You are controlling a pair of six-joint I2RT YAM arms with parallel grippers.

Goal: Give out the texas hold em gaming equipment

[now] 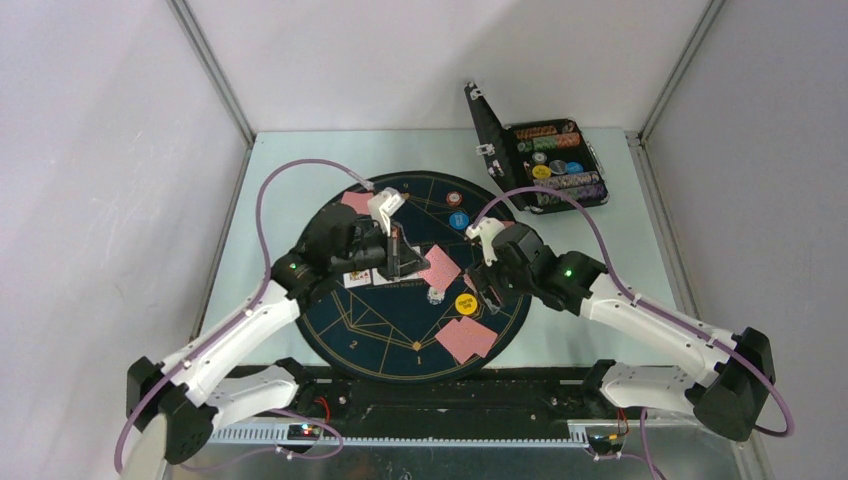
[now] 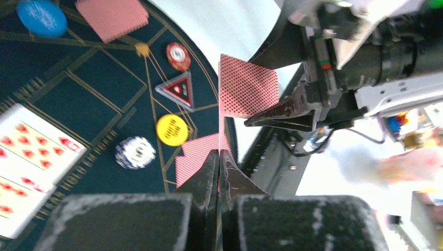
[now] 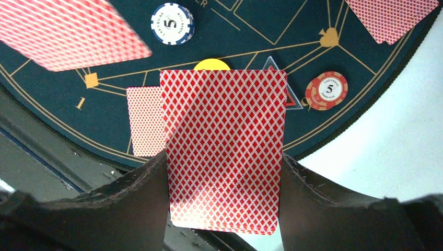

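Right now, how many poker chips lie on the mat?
5: red chip, blue chip far side; white-blue chip, yellow chip nearer; second red chip by triangular marker. Others possibly hidden.

The playing card (image 3: 224, 157) has a red back with a white diamond lattice. The mat (image 1: 385, 315) is dark blue with gold lines. On it lie a yellow disc (image 1: 465, 303), a blue disc (image 1: 458, 220), a red disc (image 3: 326, 90) with white stripes and a white disc (image 3: 173, 23) edged in navy. The triangular marker (image 2: 179, 90) is grey-rimmed, black and red. The surface (image 1: 290, 170) is pale green.

Your left gripper (image 1: 413, 262) and right gripper (image 1: 487, 292) are apart over the round mat (image 1: 380, 320), a pink card (image 1: 441, 268) in each.
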